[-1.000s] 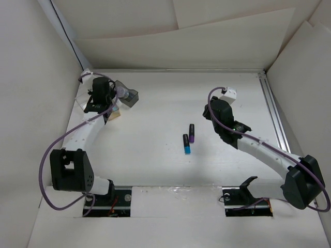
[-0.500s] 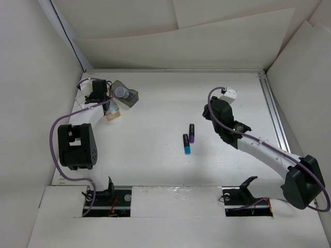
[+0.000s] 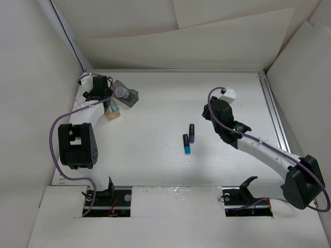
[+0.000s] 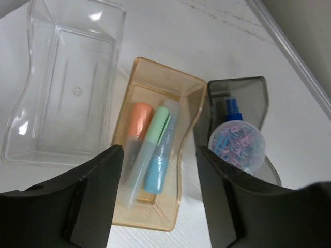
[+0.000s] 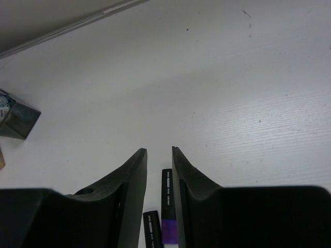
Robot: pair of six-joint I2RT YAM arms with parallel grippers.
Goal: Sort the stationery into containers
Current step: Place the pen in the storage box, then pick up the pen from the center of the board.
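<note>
Left wrist view: left fingers (image 4: 98, 196) spread wide and empty above the amber box (image 4: 170, 70), three pale markers (image 4: 156, 139) lying lengthwise inside. Looks like a drop-off step; calls next for the right fingers (image 5: 132, 186), narrowly parted and empty, to stay still while the left ones head for the two black markers (image 3: 192, 133) mid-surface. Lie side by side, long axes running away from the bases, coloured ends seemingly nearward.

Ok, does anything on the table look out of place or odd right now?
Nothing spilled or damaged. Two black markers, the purple-ended marker and the cyan-ended marker, lie loose mid-table, apart from the boxes. The clear box is empty, while the amber box holds three pale markers.
</note>
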